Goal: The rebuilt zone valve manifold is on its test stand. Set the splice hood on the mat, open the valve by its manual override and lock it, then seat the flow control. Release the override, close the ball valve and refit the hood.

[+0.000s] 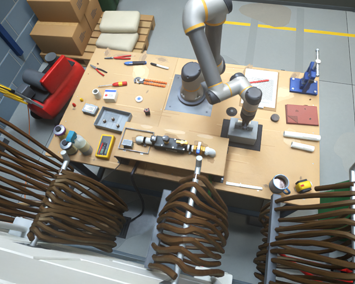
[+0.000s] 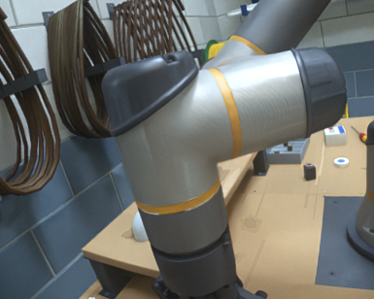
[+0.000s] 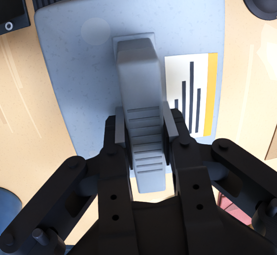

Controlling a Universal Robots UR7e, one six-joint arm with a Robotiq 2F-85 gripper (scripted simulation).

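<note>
The grey splice hood (image 3: 129, 63) sits on the black mat (image 1: 241, 134), right of the test stand. Its ribbed top handle (image 3: 142, 112) runs between the fingers of my gripper (image 3: 146, 143), which is closed on that handle from above. A white label with dark bars and a yellow stripe marks the hood's top. The zone valve manifold (image 1: 171, 144) lies on its raised stand to the left, with a brass ball valve (image 1: 199, 149) near its right end. In the second side camera my arm hides the gripper and hood.
Behind the mat lie a clipboard (image 1: 261, 87), a dark disc (image 1: 231, 111) and the arm's base (image 1: 191, 91). A red pad (image 1: 302, 114) and two white tubes (image 1: 302, 136) lie to the right. Cable racks (image 1: 191, 220) stand along the near edge.
</note>
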